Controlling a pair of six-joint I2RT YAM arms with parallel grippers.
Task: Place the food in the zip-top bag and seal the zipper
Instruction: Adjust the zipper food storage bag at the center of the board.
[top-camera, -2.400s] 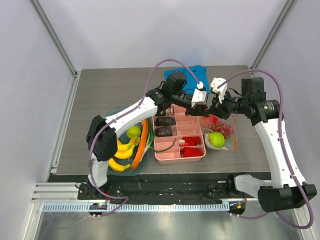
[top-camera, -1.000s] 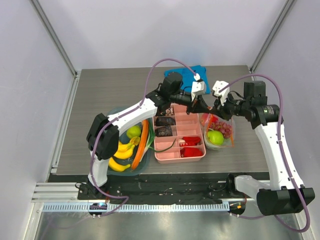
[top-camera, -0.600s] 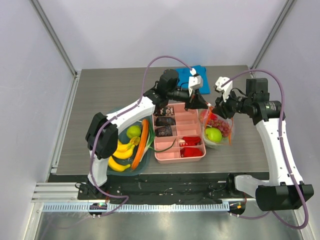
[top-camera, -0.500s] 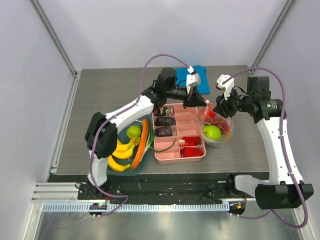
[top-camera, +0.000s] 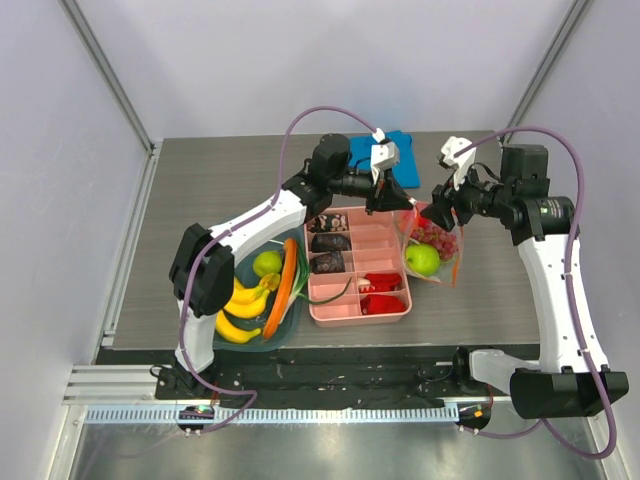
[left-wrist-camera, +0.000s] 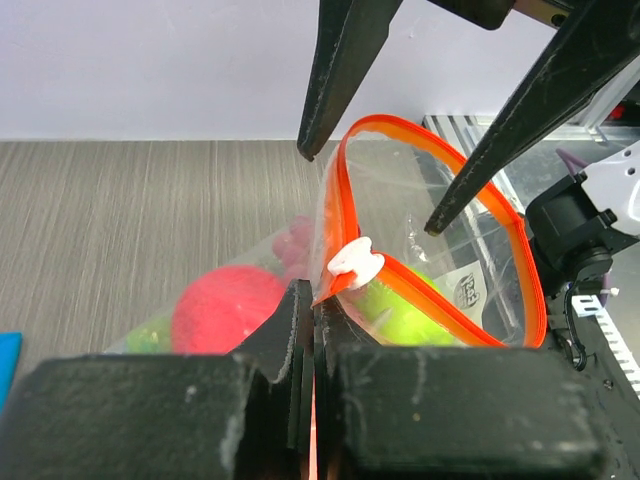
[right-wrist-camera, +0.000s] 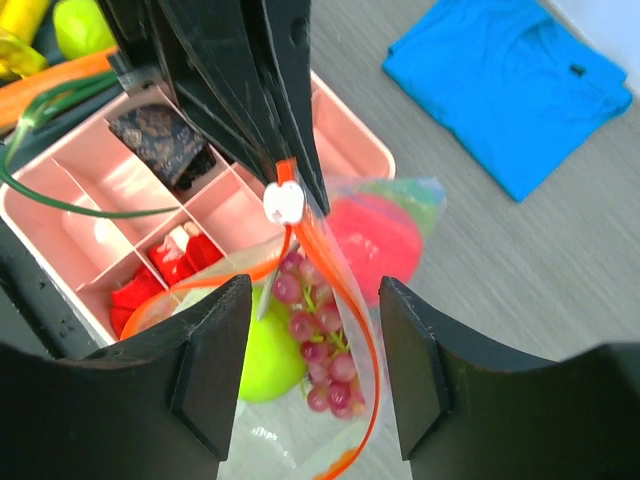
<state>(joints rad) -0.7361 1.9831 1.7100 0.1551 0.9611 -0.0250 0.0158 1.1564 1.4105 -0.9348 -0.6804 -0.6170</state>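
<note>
Enclosing grey table (top-camera: 200, 190), seemingly pale walls (top-camera: 300, 60).

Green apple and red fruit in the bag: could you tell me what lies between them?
The grape bunch lies between the green apple and the red fruit inside the zip-top bag, as the right wrist view shows.

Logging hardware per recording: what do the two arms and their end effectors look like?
Left arm and right arm: white links, black joints, looping mauve cables. Left end effector and right end effector: black tapered fingers, small white block on top.
</note>
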